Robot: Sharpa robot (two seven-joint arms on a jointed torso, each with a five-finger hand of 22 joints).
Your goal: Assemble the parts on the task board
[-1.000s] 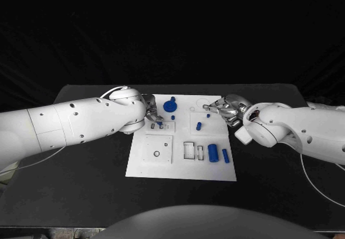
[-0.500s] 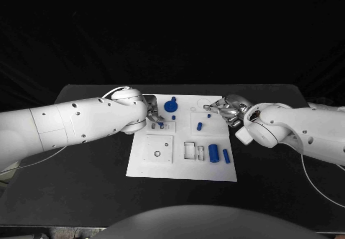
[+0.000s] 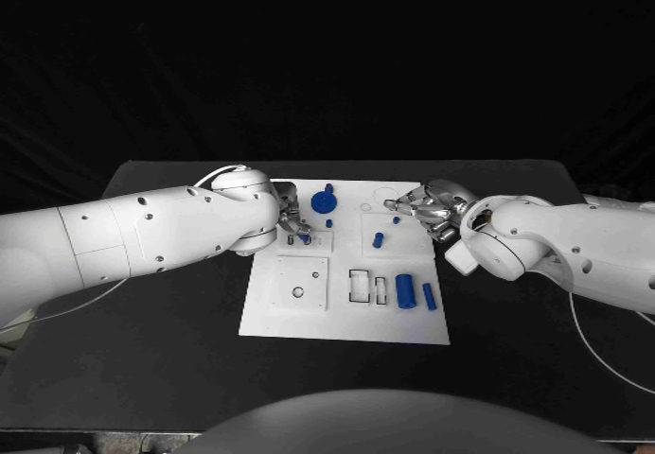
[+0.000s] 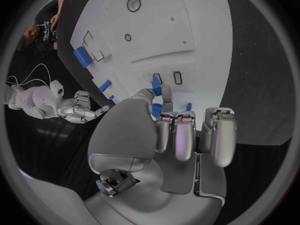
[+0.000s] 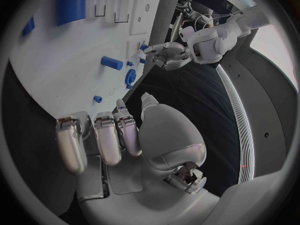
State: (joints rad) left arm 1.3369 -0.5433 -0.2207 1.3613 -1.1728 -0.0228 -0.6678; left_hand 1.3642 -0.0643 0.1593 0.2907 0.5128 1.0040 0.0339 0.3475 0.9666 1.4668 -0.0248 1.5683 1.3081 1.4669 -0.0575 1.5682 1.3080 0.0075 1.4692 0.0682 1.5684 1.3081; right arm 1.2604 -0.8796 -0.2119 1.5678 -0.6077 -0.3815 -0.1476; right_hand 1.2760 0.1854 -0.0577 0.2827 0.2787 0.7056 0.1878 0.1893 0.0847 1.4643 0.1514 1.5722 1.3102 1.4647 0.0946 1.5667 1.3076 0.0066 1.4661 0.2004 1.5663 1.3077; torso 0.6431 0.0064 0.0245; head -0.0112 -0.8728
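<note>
The white task board (image 3: 342, 312) lies mid-table. My left hand (image 3: 291, 221) hovers over its far left part and pinches a small blue part (image 4: 157, 93) between thumb and fingertips, just above two small slots (image 4: 177, 77). My right hand (image 3: 423, 206) is at the board's far right corner, fingers apart and holding nothing (image 5: 119, 130). On the board are a blue round piece (image 3: 324, 201), a short blue peg (image 3: 379, 239), a thick blue cylinder (image 3: 404, 288) and a blue bar (image 3: 429, 296).
Empty rectangular recesses (image 3: 359, 285) lie beside the thick cylinder, and a square plate with a round hole (image 3: 300, 292) takes up the board's near left. Black table (image 3: 164, 322) surrounds the board on all sides. A white cable (image 3: 82, 298) trails under my left arm.
The left arm has edged slightly toward the board with the small blue part still pinched. The right hand has stayed in place.
</note>
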